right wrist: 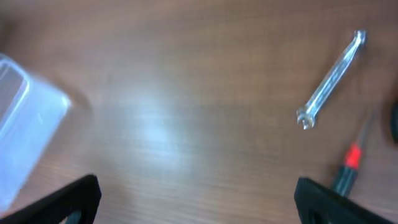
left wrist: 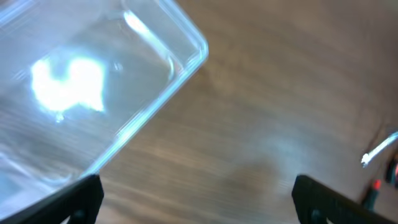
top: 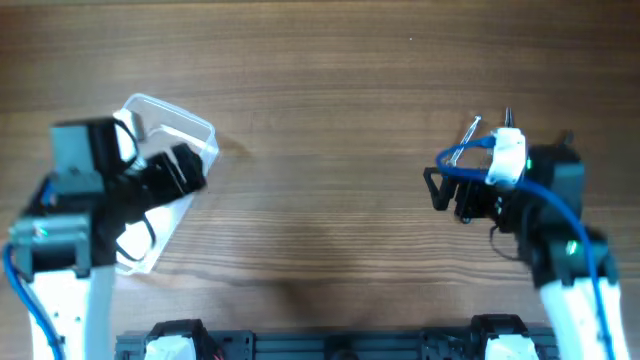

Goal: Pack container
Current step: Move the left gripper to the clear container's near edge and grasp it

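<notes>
The clear plastic container point(top: 170, 118) lies on the wooden table at the left, partly under my left arm. In the left wrist view its rim point(left wrist: 186, 65) fills the upper left. My left gripper point(top: 188, 168) is open and empty over the container's near right edge; its fingers point(left wrist: 199, 202) straddle bare table. My right gripper point(top: 440, 188) is open and empty at the right, fingers point(right wrist: 196, 199) wide apart above bare wood. A silver wrench point(top: 463, 140) point(right wrist: 329, 78) lies just beyond it. A screwdriver with a red band point(right wrist: 351, 162) lies beside the wrench.
The container also shows at the left edge of the right wrist view point(right wrist: 25, 118). The wrench tip point(left wrist: 379, 149) and the screwdriver point(left wrist: 373, 190) show at the right edge of the left wrist view. The arm bases stand along the front edge point(top: 330, 345).
</notes>
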`<act>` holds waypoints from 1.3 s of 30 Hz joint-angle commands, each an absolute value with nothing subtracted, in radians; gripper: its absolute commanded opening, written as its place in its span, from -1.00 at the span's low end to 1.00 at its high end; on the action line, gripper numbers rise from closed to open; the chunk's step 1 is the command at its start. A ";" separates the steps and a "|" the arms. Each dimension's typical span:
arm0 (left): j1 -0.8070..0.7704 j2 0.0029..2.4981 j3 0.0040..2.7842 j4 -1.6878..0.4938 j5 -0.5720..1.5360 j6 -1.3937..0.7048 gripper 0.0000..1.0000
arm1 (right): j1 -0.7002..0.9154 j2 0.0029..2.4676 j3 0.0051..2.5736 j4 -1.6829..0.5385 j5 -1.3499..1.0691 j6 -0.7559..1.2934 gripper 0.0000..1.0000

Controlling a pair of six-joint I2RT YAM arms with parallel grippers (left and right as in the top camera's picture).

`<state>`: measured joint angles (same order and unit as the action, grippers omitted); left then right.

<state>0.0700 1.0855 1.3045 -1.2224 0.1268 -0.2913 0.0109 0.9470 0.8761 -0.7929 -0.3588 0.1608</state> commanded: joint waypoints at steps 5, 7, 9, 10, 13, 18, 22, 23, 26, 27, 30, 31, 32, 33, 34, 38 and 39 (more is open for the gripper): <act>0.196 1.159 1.487 -1.431 0.105 -0.382 1.00 | 0.014 1.205 1.178 -1.014 -0.288 0.089 0.99; 0.247 1.159 1.487 -1.453 0.039 -0.517 1.00 | 0.014 1.224 1.181 -0.992 -0.365 0.075 1.00; 0.308 1.159 1.487 -1.469 0.004 -0.596 1.00 | 0.014 1.238 1.181 -0.991 -0.340 0.075 1.00; 0.339 1.159 1.486 -1.471 0.007 -0.600 0.99 | 0.014 1.246 1.181 -0.997 -0.305 0.077 0.99; 0.432 1.159 1.477 -1.480 0.006 -0.612 0.99 | 0.014 1.265 1.181 -1.014 -0.170 0.081 0.99; 0.544 1.159 1.407 -1.475 0.012 -0.606 1.00 | 0.014 1.278 1.181 -0.998 -0.075 0.074 0.99; 0.605 1.159 1.304 -1.426 0.013 -0.556 1.00 | 0.014 1.290 1.181 -0.954 -0.075 0.055 0.99; 0.620 1.160 1.266 -1.406 0.012 -0.553 0.99 | 0.014 1.293 1.181 -0.944 -0.075 0.052 1.00; 0.653 1.162 1.187 -1.351 0.008 -0.525 0.99 | 0.014 1.301 1.181 -0.932 -0.089 0.032 0.99; 0.662 1.165 1.166 -1.336 0.000 -0.515 0.99 | 0.014 1.304 1.181 -0.931 -0.107 0.013 0.99; 0.686 1.180 1.119 -1.296 -0.007 -0.472 0.99 | 0.014 1.313 1.181 -0.933 -0.136 -0.001 1.00; 0.694 1.187 1.108 -1.287 -0.010 -0.461 1.00 | 0.014 1.316 1.181 -0.936 -0.135 -0.001 1.00; 0.701 1.193 1.100 -1.279 -0.009 -0.450 1.00 | 0.014 1.319 1.181 -0.938 -0.136 -0.001 1.00; 0.712 1.206 1.090 -1.268 -0.010 -0.438 0.99 | 0.014 1.320 1.181 -0.938 -0.136 -0.001 1.00; 0.719 1.214 1.083 -1.259 -0.009 -0.425 1.00 | 0.014 1.321 1.181 -0.937 -0.136 -0.001 0.99; 0.742 1.280 1.038 -1.205 -0.020 -0.395 1.00 | 0.014 1.321 1.181 -0.927 -0.139 0.000 1.00; 0.743 1.299 1.028 -1.193 -0.022 -0.395 0.99 | 0.014 1.321 1.181 -0.927 -0.140 0.000 1.00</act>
